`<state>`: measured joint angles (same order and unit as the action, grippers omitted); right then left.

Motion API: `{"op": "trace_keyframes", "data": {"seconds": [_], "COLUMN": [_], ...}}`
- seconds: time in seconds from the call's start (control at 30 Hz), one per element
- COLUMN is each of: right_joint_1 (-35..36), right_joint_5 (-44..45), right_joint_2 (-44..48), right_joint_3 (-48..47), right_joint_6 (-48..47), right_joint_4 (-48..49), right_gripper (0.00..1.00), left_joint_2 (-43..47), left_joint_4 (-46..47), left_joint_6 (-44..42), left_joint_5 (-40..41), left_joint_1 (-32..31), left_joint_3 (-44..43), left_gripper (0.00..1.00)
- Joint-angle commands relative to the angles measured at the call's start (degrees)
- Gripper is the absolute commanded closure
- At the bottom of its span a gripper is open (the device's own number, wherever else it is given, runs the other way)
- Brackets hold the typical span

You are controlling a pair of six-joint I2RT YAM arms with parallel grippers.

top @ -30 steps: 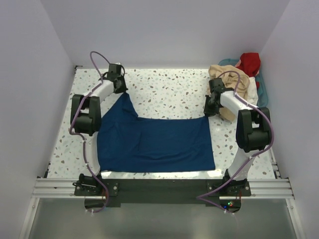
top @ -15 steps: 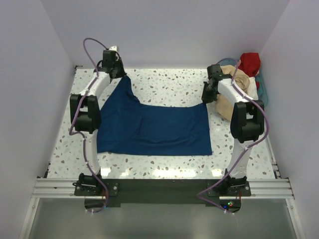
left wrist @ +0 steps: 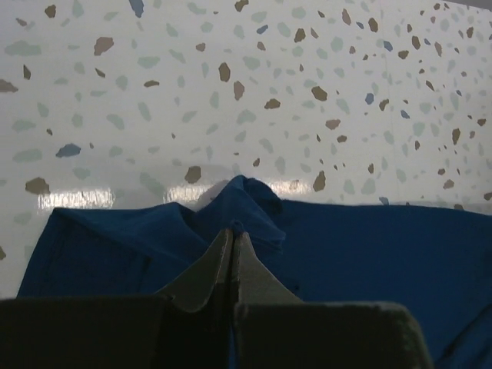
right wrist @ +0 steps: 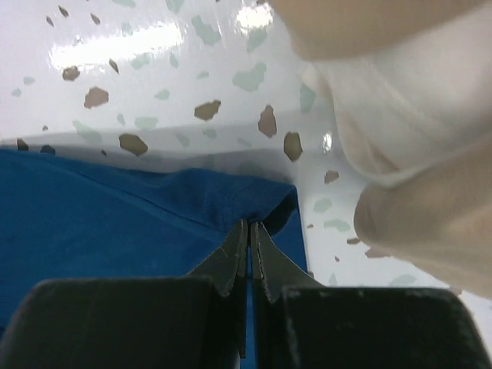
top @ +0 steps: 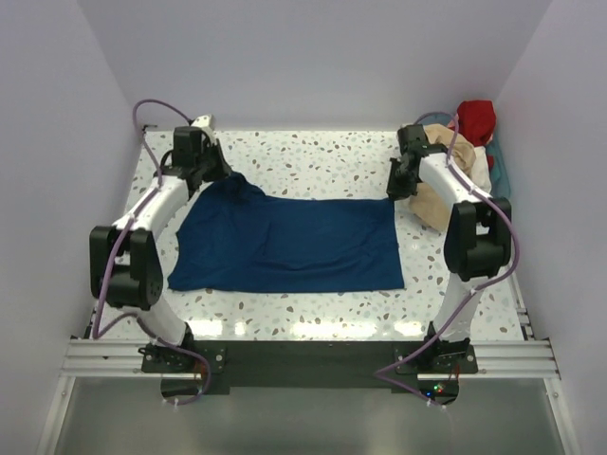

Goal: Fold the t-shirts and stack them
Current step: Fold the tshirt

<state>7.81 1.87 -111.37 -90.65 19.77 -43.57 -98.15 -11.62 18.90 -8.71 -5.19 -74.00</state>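
While the navy t-shirt's far edge is held up off the table, your left gripper [left wrist: 233, 235] pinches one far corner. Your right gripper [right wrist: 248, 227] pinches the other.

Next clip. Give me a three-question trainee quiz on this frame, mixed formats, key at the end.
1. True or false: the left gripper and the right gripper are each shut on the navy t-shirt.
2. Where on it do they grip? A) near-edge corners B) far-edge corners C) the middle.
3. Fill in: the red t-shirt sits at the far ____ corner of the table.
Key: 1 true; 2 B; 3 right.
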Motion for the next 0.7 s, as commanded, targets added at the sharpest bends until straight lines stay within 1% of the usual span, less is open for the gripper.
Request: {"op": "trace_keyframes", "data": {"seconds": [0.0, 0.07, 0.13, 0.17, 0.23, 0.27, 0.33, 0.37, 0.43, 0.47, 0.67], "right_joint_1": [-0.17, -0.17, -0.08, -0.17, -0.17, -0.17, -0.08, -0.17, -0.08, -0.08, -0.17], "right_joint_5": [-0.73, -0.73, -0.73, -0.64, -0.55, -0.55, -0.20, -0.11, 0.06, 0.06, 0.07], "right_joint_2": [6.25, 8.09, 9.32, 10.38, 11.44, 12.40, 13.20, 13.72, 14.95, 15.30, 16.80], "right_joint_3": [2.84, 5.21, 6.71, 8.11, 9.61, 10.92, 12.16, 13.04, 14.09, 14.88, 17.26], "right_joint_6": [-1.66, -1.84, -1.75, -1.84, -1.84, -1.84, -1.75, -1.93, -1.84, -1.93, -2.10], "right_joint_4": [-0.02, 0.24, 0.50, 0.51, 0.85, 0.86, 0.68, 0.51, 0.42, 0.50, -0.02], "right_gripper": [1.00, 1.00, 1.00, 1.00, 1.00, 1.00, 1.00, 1.00, 1.00, 1.00, 1.00], "left_joint_2": [9.45, 14.88, 18.41, 21.56, 24.48, 27.37, 30.28, 33.52, 36.87, 39.93, 47.42], "left_joint_4": [3.62, 2.57, 0.82, 0.28, -1.47, -2.09, -4.10, -4.90, -7.00, -7.71, -14.13], "left_joint_6": [1.57, 2.46, 3.68, 4.13, 5.27, 5.80, 7.55, 8.17, 9.75, 10.19, 13.09], "left_joint_5": [-0.17, 1.40, 3.25, 4.30, 4.49, 4.32, 4.66, 5.62, 6.42, 7.03, 8.36], "left_joint_1": [0.53, 0.53, 0.53, 0.53, 0.53, 0.53, 0.53, 0.62, 0.53, 0.53, 0.62], "left_joint_3": [8.39, 13.41, 16.59, 18.00, 22.13, 24.58, 26.79, 28.54, 29.69, 30.22, 30.14], "left_gripper": [1.00, 1.00, 1.00, 1.00, 1.00, 1.00, 1.00, 1.00, 1.00, 1.00, 1.00]}}
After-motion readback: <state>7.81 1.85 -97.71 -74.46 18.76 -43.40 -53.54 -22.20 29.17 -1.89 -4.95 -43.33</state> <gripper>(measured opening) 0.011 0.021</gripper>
